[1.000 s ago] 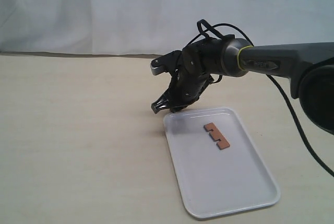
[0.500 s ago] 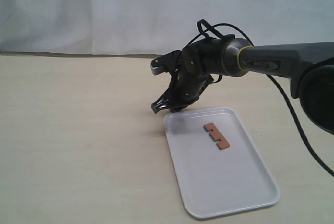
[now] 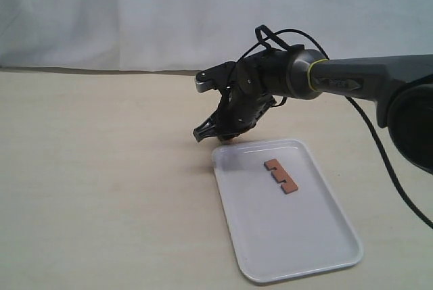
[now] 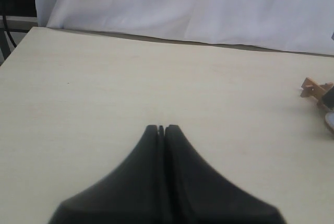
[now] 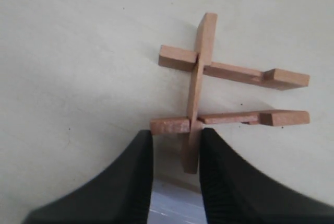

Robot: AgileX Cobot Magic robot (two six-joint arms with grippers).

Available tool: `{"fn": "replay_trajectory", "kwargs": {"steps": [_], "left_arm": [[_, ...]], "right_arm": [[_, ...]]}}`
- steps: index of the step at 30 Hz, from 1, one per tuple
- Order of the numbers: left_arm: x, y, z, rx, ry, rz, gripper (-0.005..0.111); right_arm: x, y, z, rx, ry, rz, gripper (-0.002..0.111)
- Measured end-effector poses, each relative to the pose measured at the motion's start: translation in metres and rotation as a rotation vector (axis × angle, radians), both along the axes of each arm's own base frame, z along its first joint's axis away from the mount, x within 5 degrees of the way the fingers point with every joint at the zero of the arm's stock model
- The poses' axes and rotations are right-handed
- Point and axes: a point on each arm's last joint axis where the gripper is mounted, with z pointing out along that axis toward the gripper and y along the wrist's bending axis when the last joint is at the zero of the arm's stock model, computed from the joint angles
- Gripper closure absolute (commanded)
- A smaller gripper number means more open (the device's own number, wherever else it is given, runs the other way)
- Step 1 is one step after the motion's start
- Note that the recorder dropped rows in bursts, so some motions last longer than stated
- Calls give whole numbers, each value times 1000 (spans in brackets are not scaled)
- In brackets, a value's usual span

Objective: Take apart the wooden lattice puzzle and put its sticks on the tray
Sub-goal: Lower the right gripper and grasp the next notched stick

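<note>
Just beyond the tray's (image 3: 291,236) far corner, the right jaws grip the puzzle (image 5: 235,72) by one stick's (image 5: 201,78) end, above the bench (image 3: 101,168). One loose stick (image 3: 281,176) lies on the tray. The left jaws are pressed together, empty.

- Right wrist view: the wooden lattice puzzle (image 5: 201,78) and the right gripper (image 5: 176,132) pinching it hide the tray (image 5: 175,208), except for a pale sliver.
- Exterior view: that gripper covers nearly all of the puzzle at the tray's far left corner.
- Left wrist view: the picture's edge cuts off the puzzle and the tray corner beside it. The left gripper (image 4: 162,128), jaws together, is blurred.
</note>
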Motion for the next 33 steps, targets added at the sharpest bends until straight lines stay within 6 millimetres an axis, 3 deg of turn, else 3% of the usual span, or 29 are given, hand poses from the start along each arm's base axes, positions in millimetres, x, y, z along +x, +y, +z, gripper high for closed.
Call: {"fn": "replay_trajectory", "kwargs": {"steps": [10, 19, 33], "left_arm": [[0, 0, 0, 0, 0, 0, 107], [0, 0, 0, 0, 0, 0, 107], [0, 0, 0, 0, 0, 0, 107]], "right_arm": [[0, 0, 0, 0, 0, 0, 68], [-3, -6, 0, -78, 28, 26, 69], [-2, -6, 0, -81, 27, 22, 104]]}}
